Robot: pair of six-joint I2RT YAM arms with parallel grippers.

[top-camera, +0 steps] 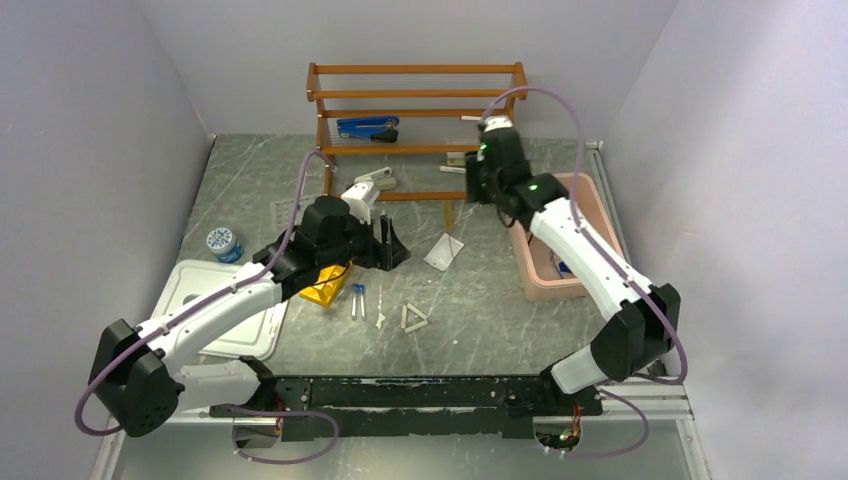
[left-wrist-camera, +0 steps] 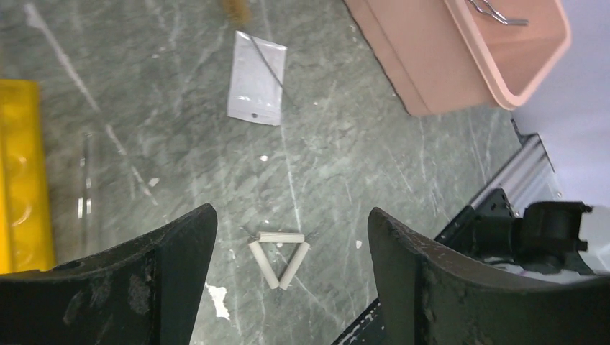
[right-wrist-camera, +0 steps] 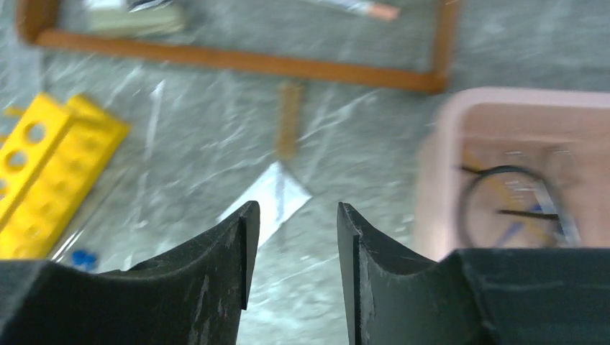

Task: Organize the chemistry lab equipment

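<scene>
Jaws wide and empty on left gripper (left-wrist-camera: 291,215), aimed at white triangle (left-wrist-camera: 279,259) lying flat on counter (left-wrist-camera: 180,129); right gripper (right-wrist-camera: 293,208) narrower, empty, over clear bag (right-wrist-camera: 282,185). Probably pickup approach; next up, right gripper's drop and pinch on the wooden-handled tool at the bag

White triangle (left-wrist-camera: 280,236) lies flat (clear bag (left-wrist-camera: 257,79) beyond).

Wooden shelf rack (top-camera: 415,70) is standing at the far edge of the table (top-camera: 480,290); blue stapler (top-camera: 367,128) is lying on it; pink bin (top-camera: 555,288) is sitting alongside.
</scene>
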